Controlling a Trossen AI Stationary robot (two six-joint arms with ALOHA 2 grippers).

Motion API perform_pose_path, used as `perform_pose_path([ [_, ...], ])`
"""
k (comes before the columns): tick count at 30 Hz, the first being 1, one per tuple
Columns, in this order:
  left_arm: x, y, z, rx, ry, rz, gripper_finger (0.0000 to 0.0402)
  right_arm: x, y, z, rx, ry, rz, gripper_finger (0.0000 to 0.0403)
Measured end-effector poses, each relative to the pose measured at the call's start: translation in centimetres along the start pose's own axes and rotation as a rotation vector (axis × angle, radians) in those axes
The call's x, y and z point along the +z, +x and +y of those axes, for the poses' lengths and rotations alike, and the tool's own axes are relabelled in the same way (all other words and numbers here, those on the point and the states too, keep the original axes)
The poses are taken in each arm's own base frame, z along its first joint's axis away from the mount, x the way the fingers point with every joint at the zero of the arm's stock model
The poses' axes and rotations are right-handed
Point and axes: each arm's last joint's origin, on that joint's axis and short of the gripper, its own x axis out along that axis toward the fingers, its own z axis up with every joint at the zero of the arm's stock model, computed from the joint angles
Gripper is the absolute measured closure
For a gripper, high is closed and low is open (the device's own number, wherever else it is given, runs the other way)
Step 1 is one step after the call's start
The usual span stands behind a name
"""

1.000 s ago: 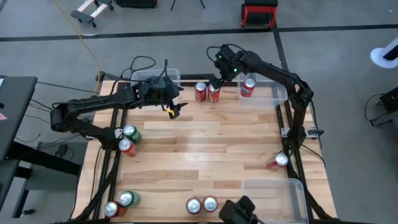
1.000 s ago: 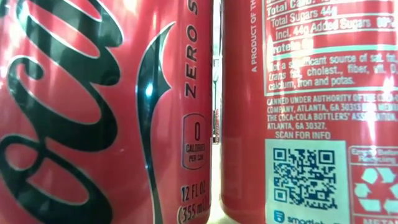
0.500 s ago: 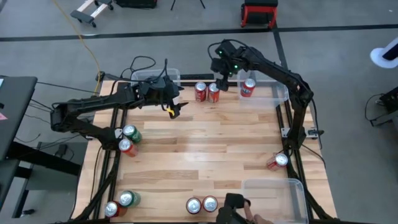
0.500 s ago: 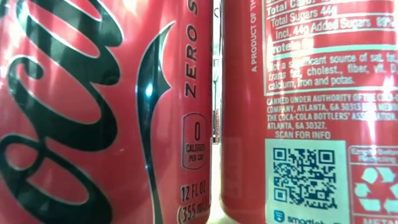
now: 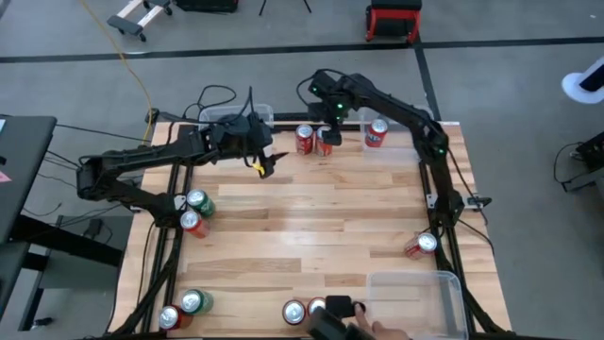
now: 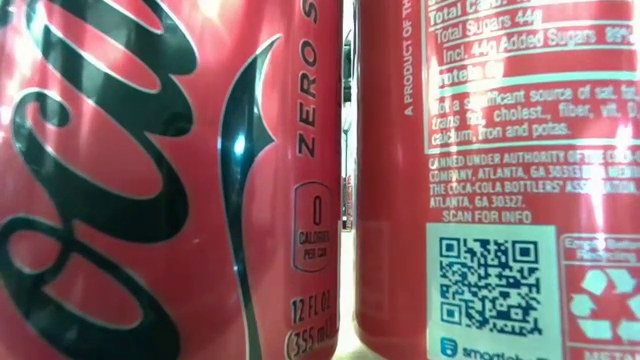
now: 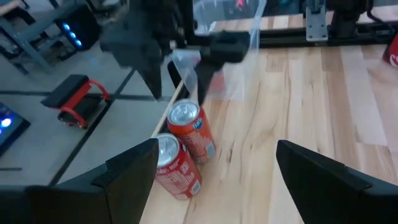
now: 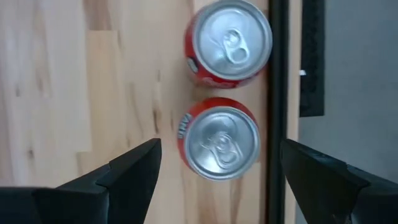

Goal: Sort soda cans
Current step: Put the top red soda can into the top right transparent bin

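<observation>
Red cans are standing almost everywhere on the wooden table [image 5: 311, 217], so we are judging that the sorting is only beginning. Taking the far clear bin [image 5: 255, 115] as our landmark, we are seeing a pair of red cans [image 5: 314, 140] just beside it along the far edge, and one more red can [image 5: 377, 132] in the right bin further along the same edge. A green can with a red can [image 5: 195, 212] is waiting well away from the bin at the left side, a second green and red pair [image 5: 182, 309] is at the near left corner, two red cans [image 5: 306, 310] are at the near edge, and one standing can [image 5: 421, 246] is far off at the right. One red can is standing inside the far right bin, but none is showing in the near bin [image 5: 415, 297], so nearly all the work is remaining. We are holding our right gripper [image 8: 214, 163] above the pair beside the landmark bin, its fingers spread wide and holding nothing. Our left gripper [image 7: 214, 171] is hovering just in front of that bin, also wide open and empty. The overhead camera is giving us the whole layout, while the right wrist camera is showing the silver tops from straight above. The left wrist camera is showing the same pair from the side, with the other arm over them. The low camera is showing only two red cans [image 6: 170, 180] filling its view.
</observation>
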Motion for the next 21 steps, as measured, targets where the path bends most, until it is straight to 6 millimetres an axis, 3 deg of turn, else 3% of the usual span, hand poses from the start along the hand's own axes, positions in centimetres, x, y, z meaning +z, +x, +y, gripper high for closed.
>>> perform_pose_path([
  [4, 0.1, 0.0, 0.0, 0.004, 0.002, -0.015, 0.0079, 0.6, 1.2, -0.7, 0.038, 0.039, -0.012, 0.0056],
  [12, -0.1, 0.0, 0.0, -0.001, 0.011, 0.006, 0.0079, -0.7, 3.7, -2.5, 0.097, 0.189, 0.059, 0.0056],
  [21, -0.1, 0.0, 0.0, -0.001, 0.020, 0.006, 0.0079, -0.9, 3.8, -2.4, 0.140, 0.226, 0.061, 0.0056],
])
